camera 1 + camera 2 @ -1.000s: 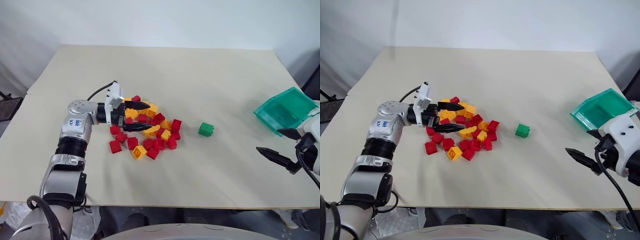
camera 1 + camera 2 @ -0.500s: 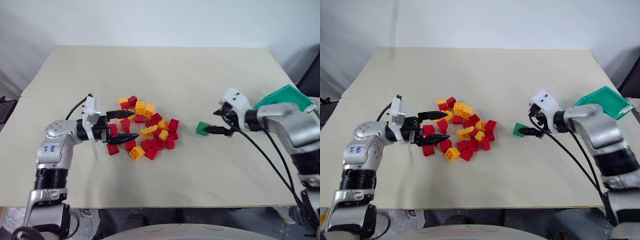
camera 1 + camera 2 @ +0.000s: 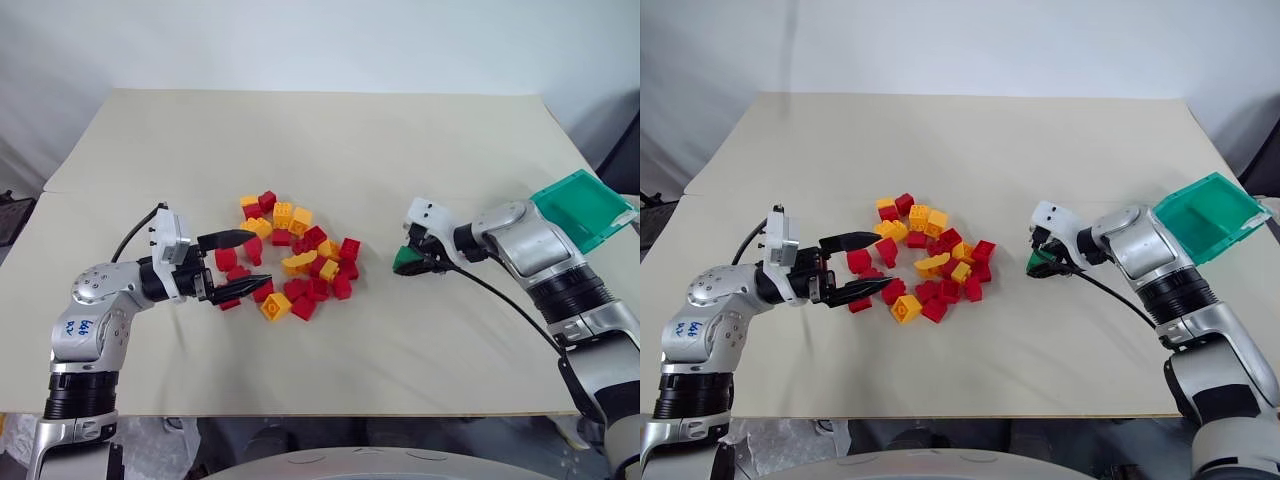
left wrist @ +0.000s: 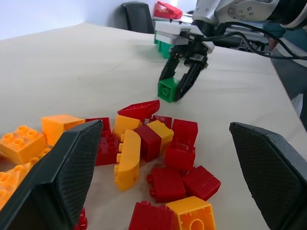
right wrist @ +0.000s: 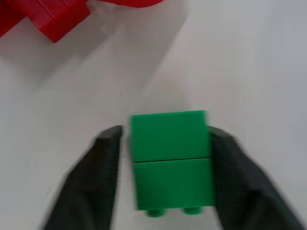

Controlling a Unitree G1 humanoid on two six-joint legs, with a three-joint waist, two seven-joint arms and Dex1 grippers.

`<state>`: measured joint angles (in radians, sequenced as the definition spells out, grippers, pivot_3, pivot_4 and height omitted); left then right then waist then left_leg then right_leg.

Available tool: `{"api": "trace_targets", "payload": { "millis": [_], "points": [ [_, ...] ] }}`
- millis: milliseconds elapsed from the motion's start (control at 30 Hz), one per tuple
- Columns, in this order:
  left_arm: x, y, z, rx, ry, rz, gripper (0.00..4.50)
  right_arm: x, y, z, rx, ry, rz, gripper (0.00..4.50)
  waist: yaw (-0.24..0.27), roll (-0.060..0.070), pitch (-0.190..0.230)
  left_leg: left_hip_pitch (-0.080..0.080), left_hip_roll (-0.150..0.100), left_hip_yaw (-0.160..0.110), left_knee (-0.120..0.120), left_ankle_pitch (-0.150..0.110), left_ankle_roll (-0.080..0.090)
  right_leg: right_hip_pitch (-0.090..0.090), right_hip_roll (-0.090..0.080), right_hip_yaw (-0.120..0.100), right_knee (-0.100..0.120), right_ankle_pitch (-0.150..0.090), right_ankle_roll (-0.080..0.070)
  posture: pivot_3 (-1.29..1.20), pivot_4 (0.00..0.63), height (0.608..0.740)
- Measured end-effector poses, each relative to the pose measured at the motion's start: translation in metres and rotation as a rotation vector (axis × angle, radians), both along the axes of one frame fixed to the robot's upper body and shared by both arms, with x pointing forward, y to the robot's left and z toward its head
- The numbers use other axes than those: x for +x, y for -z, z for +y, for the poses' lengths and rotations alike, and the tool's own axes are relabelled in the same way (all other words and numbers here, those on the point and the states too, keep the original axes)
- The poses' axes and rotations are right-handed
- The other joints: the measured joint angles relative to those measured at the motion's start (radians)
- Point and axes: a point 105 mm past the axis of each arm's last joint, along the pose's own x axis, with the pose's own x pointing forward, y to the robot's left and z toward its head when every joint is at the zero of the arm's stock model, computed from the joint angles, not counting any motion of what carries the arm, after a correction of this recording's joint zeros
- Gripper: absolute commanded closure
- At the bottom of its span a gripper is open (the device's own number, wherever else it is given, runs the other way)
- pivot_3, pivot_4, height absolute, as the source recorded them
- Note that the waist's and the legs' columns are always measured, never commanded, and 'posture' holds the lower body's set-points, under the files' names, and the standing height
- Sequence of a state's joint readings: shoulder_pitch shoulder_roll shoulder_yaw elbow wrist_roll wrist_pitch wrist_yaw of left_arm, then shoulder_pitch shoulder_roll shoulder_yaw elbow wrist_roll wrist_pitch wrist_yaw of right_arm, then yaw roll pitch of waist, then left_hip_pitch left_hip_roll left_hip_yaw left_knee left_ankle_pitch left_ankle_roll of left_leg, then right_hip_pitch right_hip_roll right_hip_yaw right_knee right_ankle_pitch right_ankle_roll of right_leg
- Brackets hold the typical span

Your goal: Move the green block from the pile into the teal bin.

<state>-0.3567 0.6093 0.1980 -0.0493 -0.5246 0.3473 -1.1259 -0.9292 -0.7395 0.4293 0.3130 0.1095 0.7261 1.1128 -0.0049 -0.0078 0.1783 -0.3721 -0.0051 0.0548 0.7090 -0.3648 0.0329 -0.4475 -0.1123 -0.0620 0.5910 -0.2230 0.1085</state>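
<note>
From the head camera I see the green block (image 3: 406, 260) on the table (image 3: 400, 150), set apart to the right of the pile (image 3: 290, 258). My right gripper (image 3: 412, 264) is down on it, angled from the right, with a finger either side of the block. The teal bin (image 3: 582, 207) is tilted at the table's right edge, well apart from the block. My left gripper (image 3: 243, 262) sits level at the pile's left edge, fingers spread wide, with a red brick (image 3: 226, 259) between them but nothing held.

In the left wrist view I look between my two wide-apart fingers (image 4: 55, 182) over red and orange bricks (image 4: 144, 143). Beyond them the right gripper (image 4: 181, 84) comes down on the block (image 4: 168, 89), which rests on the table with a finger on each flank. I see the bin's green (image 4: 165, 48) behind that gripper.

In the right wrist view the block (image 5: 170, 158) fills the gap between my fingers (image 5: 93, 177). The one finger is tight against its side; on the other side a thin sliver of table shows near the tip, so I can't tell whether that pad has full contact. Red bricks (image 5: 43, 19) lie beyond, clear of the block
</note>
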Motion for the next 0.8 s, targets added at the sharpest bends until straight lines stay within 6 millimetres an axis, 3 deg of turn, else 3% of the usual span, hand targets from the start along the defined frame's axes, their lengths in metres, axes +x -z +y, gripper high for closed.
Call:
{"api": "trace_targets", "payload": {
  "millis": [167,300,467,633,733,800],
  "points": [
    [0.004,-0.005,-0.008,-0.004,0.038,-0.018,0.00,-0.005,-0.021,-0.007,0.048,0.042,-0.078,2.98,0.004,0.000,0.000,0.000,0.000,0.000,0.000,0.000,0.000,0.000,-0.001,-0.001,0.000,0.000,0.000,0.00,0.150,0.740],
    [0.009,-0.011,-0.027,-0.029,0.117,-0.040,0.00,-0.014,-0.039,-0.033,0.112,0.153,-0.214,2.98,0.018,0.000,0.000,-0.001,-0.001,0.001,0.000,-0.001,0.000,0.001,-0.002,-0.004,-0.001,0.000,0.000,0.00,0.150,0.740],
    [0.018,-0.013,-0.051,-0.029,0.175,-0.062,0.00,-0.020,-0.067,-0.092,0.092,0.410,-0.432,2.98,0.026,0.000,0.000,0.000,-0.001,0.006,0.000,-0.001,0.000,0.001,-0.001,-0.004,-0.001,0.000,0.001,0.00,0.150,0.740],
    [0.035,-0.015,-0.086,-0.010,0.201,-0.081,0.00,-0.033,-0.097,-0.164,-0.074,0.719,-0.585,2.98,0.029,0.000,0.000,0.001,-0.001,0.010,0.000,0.000,0.001,0.002,-0.001,-0.003,-0.001,0.001,0.002,0.00,0.150,0.740],
    [0.040,-0.016,-0.098,-0.012,0.222,-0.086,0.00,-0.031,-0.102,-0.189,-0.123,0.827,-0.621,2.98,0.017,0.000,0.000,0.002,-0.001,0.011,0.000,0.000,0.002,0.002,0.000,-0.001,-0.002,0.002,0.003,0.00,0.150,0.740],
    [0.043,-0.016,-0.104,-0.008,0.234,-0.093,0.00,-0.024,-0.093,-0.199,-0.153,0.852,-0.600,2.98,0.007,0.000,0.000,0.003,0.000,0.011,0.000,0.000,0.002,0.002,0.000,-0.001,-0.001,0.002,0.003,0.00,0.150,0.740]
  ]
}}
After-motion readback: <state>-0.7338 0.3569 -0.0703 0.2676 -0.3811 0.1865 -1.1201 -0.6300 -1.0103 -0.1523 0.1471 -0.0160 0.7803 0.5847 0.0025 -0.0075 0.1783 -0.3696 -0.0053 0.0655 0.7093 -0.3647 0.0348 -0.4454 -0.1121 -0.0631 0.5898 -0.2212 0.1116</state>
